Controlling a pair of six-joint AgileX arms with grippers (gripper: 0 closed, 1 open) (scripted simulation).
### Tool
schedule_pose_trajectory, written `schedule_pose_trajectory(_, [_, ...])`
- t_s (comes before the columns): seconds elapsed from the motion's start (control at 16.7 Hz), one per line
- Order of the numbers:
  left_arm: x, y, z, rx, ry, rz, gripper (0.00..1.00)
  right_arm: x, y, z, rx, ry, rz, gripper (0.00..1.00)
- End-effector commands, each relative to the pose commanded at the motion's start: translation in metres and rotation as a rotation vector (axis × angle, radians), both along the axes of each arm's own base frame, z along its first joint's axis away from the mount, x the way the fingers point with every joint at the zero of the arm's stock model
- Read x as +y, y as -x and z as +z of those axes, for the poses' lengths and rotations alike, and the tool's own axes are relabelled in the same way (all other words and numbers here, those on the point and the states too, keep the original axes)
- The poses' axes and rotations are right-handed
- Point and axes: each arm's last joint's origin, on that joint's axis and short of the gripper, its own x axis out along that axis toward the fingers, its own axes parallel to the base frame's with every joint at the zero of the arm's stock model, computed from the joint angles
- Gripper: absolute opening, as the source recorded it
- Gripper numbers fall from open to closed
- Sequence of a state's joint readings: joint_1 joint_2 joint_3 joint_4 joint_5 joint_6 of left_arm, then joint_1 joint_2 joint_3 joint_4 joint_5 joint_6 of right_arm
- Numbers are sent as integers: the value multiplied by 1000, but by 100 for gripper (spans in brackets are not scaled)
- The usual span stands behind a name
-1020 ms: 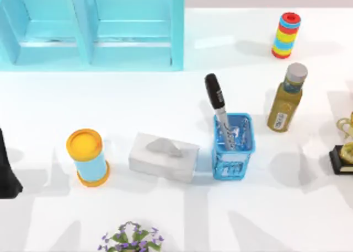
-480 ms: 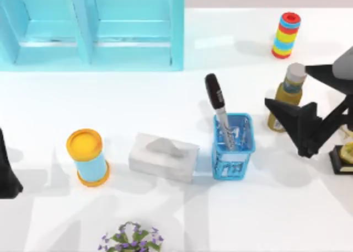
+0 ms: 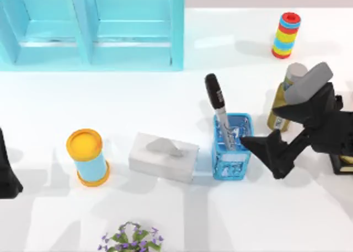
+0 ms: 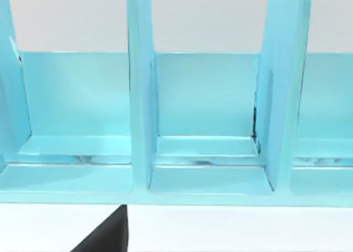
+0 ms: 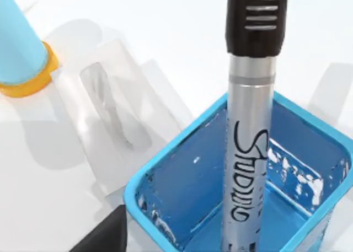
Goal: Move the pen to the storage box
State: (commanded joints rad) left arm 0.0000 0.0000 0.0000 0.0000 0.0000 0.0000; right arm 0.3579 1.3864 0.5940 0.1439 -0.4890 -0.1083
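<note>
Here our right gripper point(image 3: 263, 153) is hovering just beside the blue storage box point(image 3: 231, 166), jaws parted and holding nothing; the pen point(image 3: 217, 110) is standing tilted inside that box, cap up.

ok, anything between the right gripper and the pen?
Only the blue holder's wall. The pen stands inside it, black cap sticking out above the rim. The right gripper is beside the holder on its right. A higher approach looks unobstructed.
</note>
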Motion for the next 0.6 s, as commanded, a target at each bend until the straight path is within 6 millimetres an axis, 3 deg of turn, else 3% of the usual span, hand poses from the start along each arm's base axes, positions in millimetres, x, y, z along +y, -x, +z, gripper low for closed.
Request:
schedule_pose_trajectory(0.36, [0,0,0,0,0,0,100,-1,-1,0,0,0,-4,100])
schedule_pose_trajectory(0.6, [0,0,0,0,0,0,100,11,-11,-9,3,1,4,100])
